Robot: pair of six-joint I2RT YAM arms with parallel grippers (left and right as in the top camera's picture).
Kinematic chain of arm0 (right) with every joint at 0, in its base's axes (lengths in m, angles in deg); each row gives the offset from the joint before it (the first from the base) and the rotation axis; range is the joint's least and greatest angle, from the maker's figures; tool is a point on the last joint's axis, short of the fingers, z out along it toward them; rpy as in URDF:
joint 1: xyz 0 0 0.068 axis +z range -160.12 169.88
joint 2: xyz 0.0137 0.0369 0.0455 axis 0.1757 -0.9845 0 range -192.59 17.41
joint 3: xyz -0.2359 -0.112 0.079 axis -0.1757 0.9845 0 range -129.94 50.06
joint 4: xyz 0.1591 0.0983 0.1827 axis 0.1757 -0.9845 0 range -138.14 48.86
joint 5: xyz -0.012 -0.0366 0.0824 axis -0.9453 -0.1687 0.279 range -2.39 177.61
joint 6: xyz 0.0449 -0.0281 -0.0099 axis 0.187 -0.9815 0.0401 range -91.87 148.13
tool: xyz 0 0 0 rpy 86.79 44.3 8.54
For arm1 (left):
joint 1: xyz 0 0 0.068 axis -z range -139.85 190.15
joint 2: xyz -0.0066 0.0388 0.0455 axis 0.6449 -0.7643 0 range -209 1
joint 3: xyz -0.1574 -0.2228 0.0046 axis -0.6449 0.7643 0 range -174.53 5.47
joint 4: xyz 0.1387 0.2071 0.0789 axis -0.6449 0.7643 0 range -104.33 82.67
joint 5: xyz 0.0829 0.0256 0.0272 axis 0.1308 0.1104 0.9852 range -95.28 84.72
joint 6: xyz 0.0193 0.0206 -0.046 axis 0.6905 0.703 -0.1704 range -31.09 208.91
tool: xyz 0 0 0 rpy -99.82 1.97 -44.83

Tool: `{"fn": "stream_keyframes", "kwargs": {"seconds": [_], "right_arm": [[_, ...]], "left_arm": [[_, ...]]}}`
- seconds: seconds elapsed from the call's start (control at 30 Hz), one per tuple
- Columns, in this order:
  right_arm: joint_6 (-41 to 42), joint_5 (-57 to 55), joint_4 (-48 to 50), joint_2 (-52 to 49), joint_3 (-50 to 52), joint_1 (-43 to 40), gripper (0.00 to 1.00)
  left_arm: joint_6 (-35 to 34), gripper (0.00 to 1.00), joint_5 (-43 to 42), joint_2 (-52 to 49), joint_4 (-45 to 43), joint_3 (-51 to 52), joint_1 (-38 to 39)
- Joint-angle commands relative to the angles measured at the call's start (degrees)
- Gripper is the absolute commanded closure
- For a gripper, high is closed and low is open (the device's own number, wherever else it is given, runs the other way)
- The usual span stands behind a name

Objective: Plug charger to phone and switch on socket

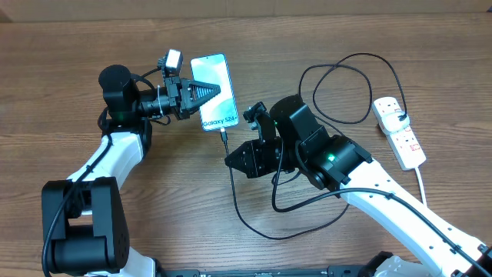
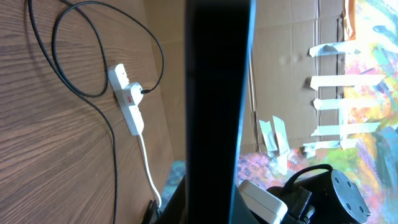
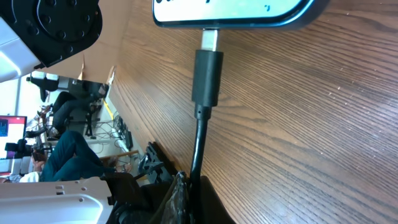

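Wood table | right wrist: charger tip touching phone | overhead: socket apart

On the brown wooden tabletop lies a white elongated plastic power strip with a red switch. A thin black charger cable loops beside it, and the strip's white cord trails off.
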Motion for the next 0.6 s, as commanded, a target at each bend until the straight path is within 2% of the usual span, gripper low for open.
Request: {"fn": "stream_keyframes", "kwargs": {"seconds": [0.0, 0.57], "right_arm": [[-0.42, 0.46, 0.50, -0.02, -0.02, 0.02, 0.96], [-1.31, -0.66, 1.62, -0.02, -0.02, 0.02, 0.96]], "left_arm": [[1.38, 0.96, -0.11, -0.09, -0.28, -1.60, 0.46], [1.75, 0.96, -1.05, -0.09, -0.28, -1.57, 0.50]]}}
